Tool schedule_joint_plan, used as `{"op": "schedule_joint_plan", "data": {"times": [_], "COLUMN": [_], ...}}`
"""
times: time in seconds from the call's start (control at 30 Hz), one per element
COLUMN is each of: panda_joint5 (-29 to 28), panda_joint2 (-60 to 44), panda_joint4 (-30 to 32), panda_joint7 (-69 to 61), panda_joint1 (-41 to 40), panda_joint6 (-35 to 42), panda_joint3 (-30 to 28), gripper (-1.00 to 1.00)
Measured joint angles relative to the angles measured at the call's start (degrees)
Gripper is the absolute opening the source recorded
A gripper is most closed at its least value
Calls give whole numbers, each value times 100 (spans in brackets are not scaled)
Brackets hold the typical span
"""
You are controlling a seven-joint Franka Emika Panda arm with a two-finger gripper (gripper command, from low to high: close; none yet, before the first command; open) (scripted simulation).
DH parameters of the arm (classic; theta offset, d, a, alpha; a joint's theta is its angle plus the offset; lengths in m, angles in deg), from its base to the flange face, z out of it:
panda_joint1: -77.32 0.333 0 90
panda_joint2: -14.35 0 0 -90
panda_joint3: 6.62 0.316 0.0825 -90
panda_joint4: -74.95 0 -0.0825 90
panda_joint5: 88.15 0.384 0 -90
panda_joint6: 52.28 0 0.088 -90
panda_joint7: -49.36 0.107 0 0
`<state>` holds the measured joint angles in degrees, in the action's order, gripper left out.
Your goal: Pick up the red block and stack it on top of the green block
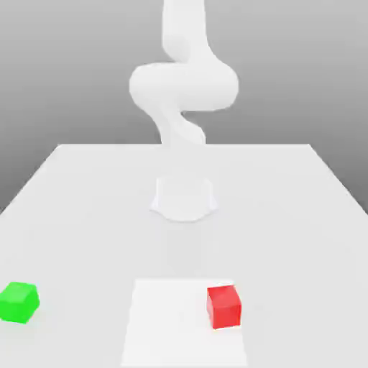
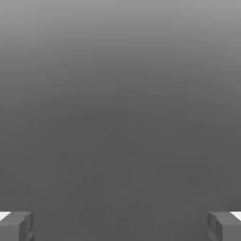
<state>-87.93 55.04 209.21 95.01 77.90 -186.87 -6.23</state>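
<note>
In the hand view, my two fingers (image 2: 20,227) stand spread wide, with nothing held or touched between the tips of my gripper (image 2: 120,227). In the exterior view, the red block (image 1: 224,307) sits at the near right, by the edge of a white patch (image 1: 176,323) on my table (image 1: 287,237); the green block (image 1: 19,302) lies near, at the far left side.

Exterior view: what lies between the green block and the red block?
Bare table, then part of the white sheet, in the exterior view.
</note>
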Motion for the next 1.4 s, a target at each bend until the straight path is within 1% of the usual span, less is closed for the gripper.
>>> {"op": "schedule_joint_plan", "data": {"times": [0.4,0.67,0.87,0.9,1.13,1.33,1.4], "panda_joint5": [52,-68,-321,-349,-375,-112,-19], "panda_joint2": [-2536,-4199,-5447,-5605,-5620,-4553,-4496], "panda_joint4": [1213,2005,1942,1920,1918,2058,1895], "panda_joint7": [-54,21,206,226,251,63,87], "panda_joint1": [264,464,594,622,618,494,38], "panda_joint6": [-1380,-2286,-3287,-3421,-3434,-2508,-2279], "panda_joint3": [259,413,237,203,204,317,53], "gripper": [0,0,0,-100,-100,-100,-100]}}
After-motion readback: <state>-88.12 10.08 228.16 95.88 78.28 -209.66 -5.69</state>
